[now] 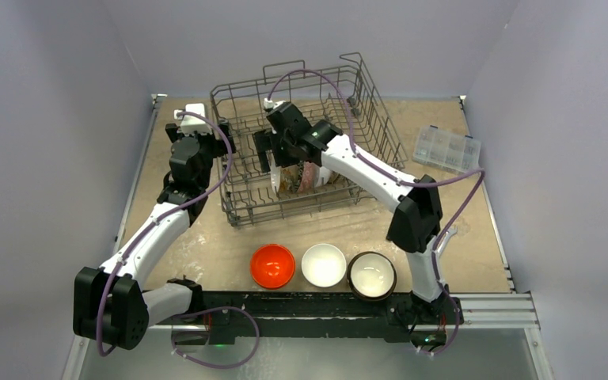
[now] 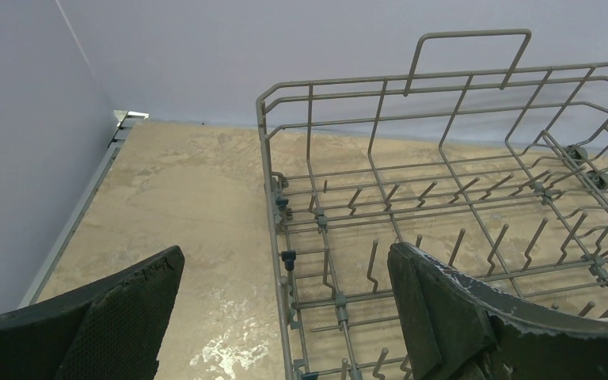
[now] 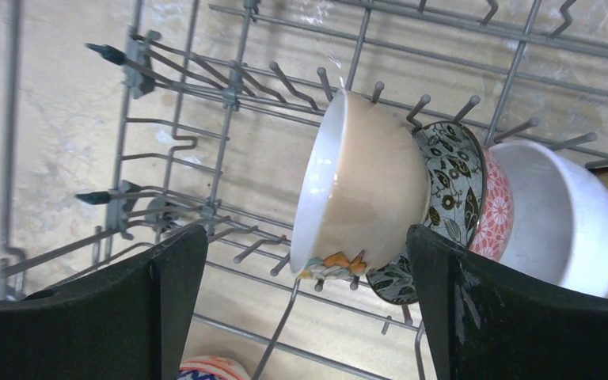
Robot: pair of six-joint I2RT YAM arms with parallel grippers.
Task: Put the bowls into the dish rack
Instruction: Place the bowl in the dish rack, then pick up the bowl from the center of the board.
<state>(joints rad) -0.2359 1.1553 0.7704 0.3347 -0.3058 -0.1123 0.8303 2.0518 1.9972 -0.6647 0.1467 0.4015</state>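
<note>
Right gripper [image 3: 305,241] sits inside the dish rack [image 1: 233,158] with its jaws spread wide, gripping nothing. A tan bowl [image 3: 364,190] stands on edge between the rack tines. Stacked behind it in the same row are a dark floral bowl [image 3: 451,182], a red-patterned bowl [image 3: 495,214] and a racked white bowl [image 3: 554,214]. Left gripper [image 2: 285,257] hangs at the rack's left rim, jaws wide apart and empty. On the table [image 1: 206,253] in front of the rack, an orange bowl [image 1: 273,265], a loose white bowl [image 1: 324,264] and a dark bowl [image 1: 372,275] sit upright in a row.
</note>
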